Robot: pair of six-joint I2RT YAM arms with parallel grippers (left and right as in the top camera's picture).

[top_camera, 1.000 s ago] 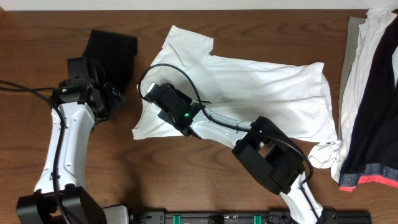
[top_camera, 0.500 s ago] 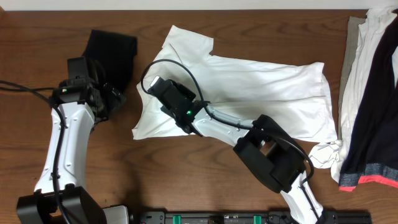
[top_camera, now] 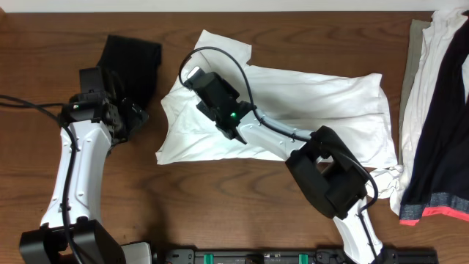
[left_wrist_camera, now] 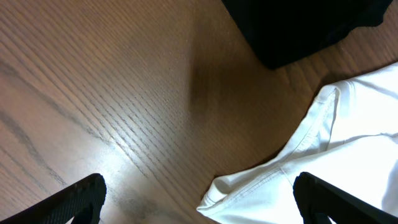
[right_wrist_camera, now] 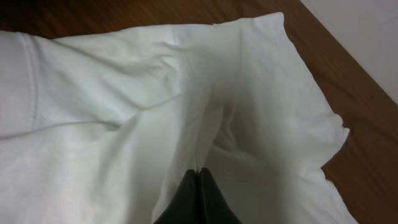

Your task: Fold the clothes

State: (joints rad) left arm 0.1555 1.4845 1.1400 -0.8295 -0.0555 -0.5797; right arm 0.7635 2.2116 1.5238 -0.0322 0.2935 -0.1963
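White T-shirt (top_camera: 315,110), frame centre: right gripper (right_wrist_camera: 199,173) jaws are pinching its fold. Left gripper (left_wrist_camera: 199,190), jaws gaping wide, is hovering over surface (left_wrist_camera: 93,93) beside black garment (top_camera: 132,62).

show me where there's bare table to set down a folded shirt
Widest bare wood lies in front of the white T-shirt, between the left arm and right arm. Another patch sits at the far left, beyond the black garment. Crowded: the right edge, where the clothes pile nearly meets the shirt.
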